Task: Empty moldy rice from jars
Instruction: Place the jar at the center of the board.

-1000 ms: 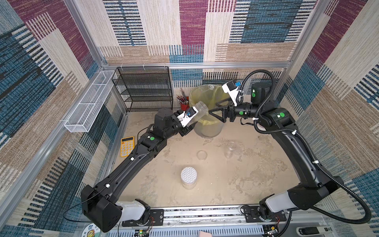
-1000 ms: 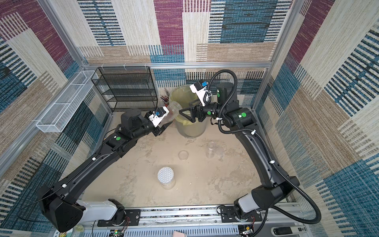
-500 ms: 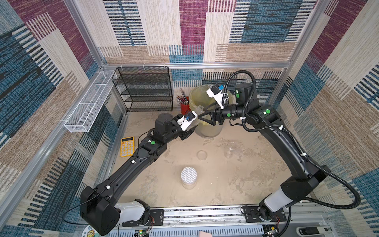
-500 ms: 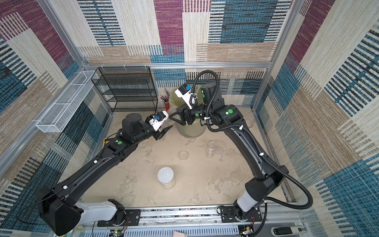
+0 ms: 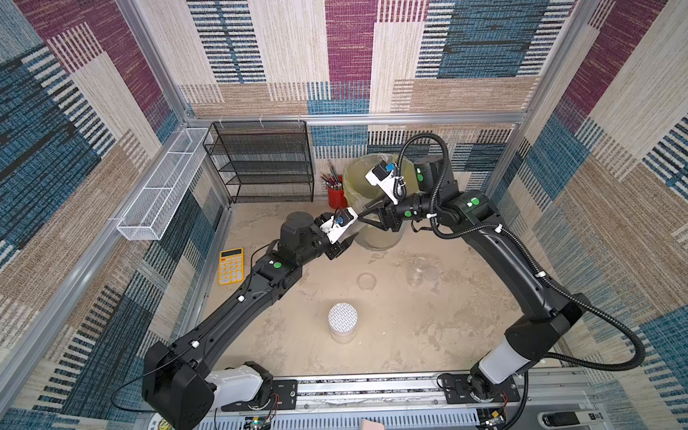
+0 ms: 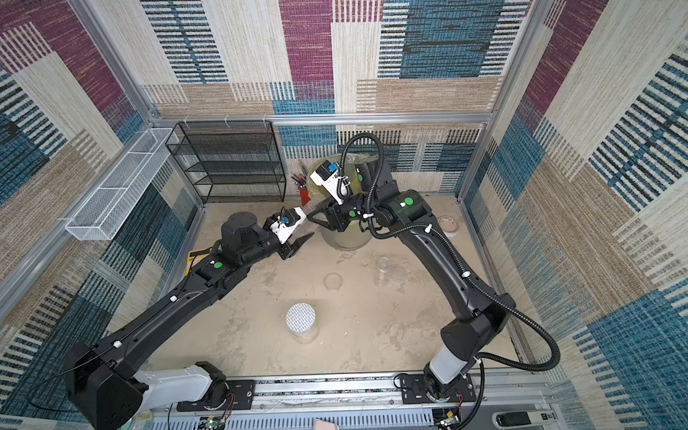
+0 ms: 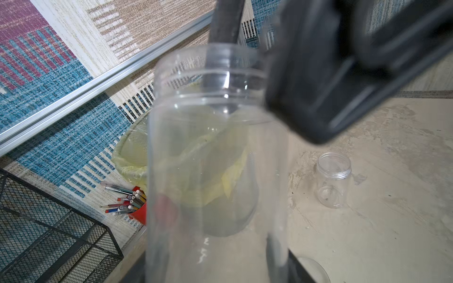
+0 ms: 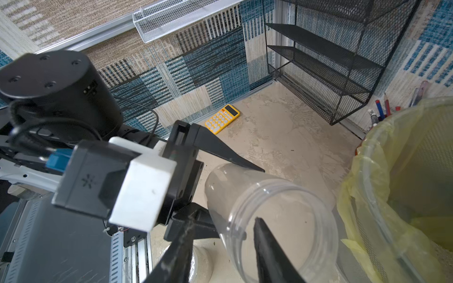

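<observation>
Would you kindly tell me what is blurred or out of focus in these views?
Left wrist view: the held jar is blurred, the small jar behind sharper. Right wrist view: crisp from jar rim to calculator. Both top views: sharp throughout.

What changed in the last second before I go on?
The right gripper swung across the bin to the clear jar, jaws narrowing to straddle its rim, one inside the mouth. The left gripper kept hold of the jar, drawing back slightly. The lidded jar and small open jar stayed put.
</observation>
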`<action>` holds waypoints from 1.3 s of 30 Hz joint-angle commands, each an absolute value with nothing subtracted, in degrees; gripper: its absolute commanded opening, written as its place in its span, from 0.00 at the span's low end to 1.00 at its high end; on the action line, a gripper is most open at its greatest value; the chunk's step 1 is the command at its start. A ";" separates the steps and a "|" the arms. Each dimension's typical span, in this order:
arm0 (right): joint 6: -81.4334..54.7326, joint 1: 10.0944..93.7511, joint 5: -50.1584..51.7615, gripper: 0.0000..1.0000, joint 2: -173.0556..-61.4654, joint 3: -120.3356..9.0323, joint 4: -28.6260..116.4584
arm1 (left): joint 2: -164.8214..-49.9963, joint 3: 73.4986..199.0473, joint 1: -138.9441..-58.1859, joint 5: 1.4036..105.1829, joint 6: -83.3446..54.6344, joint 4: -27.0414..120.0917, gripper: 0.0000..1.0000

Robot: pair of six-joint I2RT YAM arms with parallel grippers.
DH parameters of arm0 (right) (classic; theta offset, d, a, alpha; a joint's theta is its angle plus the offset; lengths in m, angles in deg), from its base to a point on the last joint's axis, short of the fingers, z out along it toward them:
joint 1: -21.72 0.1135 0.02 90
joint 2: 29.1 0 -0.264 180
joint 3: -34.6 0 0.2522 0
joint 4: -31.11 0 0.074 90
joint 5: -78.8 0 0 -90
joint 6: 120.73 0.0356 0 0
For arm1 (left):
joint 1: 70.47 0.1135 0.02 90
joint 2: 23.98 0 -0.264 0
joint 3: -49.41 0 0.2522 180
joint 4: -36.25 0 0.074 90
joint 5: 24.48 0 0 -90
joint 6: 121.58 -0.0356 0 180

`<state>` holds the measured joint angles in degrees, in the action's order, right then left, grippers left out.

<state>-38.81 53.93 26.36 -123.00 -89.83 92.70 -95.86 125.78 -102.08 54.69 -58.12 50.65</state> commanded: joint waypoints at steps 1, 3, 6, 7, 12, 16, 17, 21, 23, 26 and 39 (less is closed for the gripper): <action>-40.45 54.06 30.25 0.39 -123.88 -89.89 94.72 | -95.17 125.14 -101.96 54.50 -57.26 45.70 0.00; -40.58 54.06 31.49 0.35 -124.60 -89.97 94.84 | -95.17 125.04 -102.01 54.10 -57.39 45.70 0.00; -40.79 54.06 32.18 0.24 -126.06 -91.46 96.52 | -95.26 124.70 -101.97 54.75 -57.42 45.46 0.00; -40.86 54.06 32.22 0.20 -126.44 -91.85 97.16 | -95.27 124.48 -101.93 54.80 -57.51 45.19 0.00; -40.80 54.50 32.48 0.03 -127.35 -92.28 98.52 | -95.17 124.08 -101.94 54.71 -57.04 44.34 0.10; -40.58 54.85 31.77 0.00 -127.30 -92.72 99.58 | -95.27 123.82 -101.93 55.24 -56.63 44.03 0.20; -40.41 54.94 31.18 0.00 -127.21 -92.56 99.55 | -95.17 123.68 -101.93 55.47 -56.52 43.94 0.25; -39.02 55.03 27.93 0.00 -127.20 -92.95 99.34 | -94.55 122.90 -101.95 56.54 -55.95 43.25 0.43; -38.70 55.03 27.43 0.00 -127.65 -93.73 99.43 | -93.94 122.50 -101.93 57.07 -55.80 43.23 0.52; -37.95 55.03 27.04 0.00 -128.74 -95.55 99.60 | -92.61 121.33 -101.93 57.95 -55.62 43.33 0.62; -36.62 55.03 26.64 0.00 -131.54 -98.34 100.05 | -86.67 117.42 -101.84 58.14 -54.31 46.58 0.99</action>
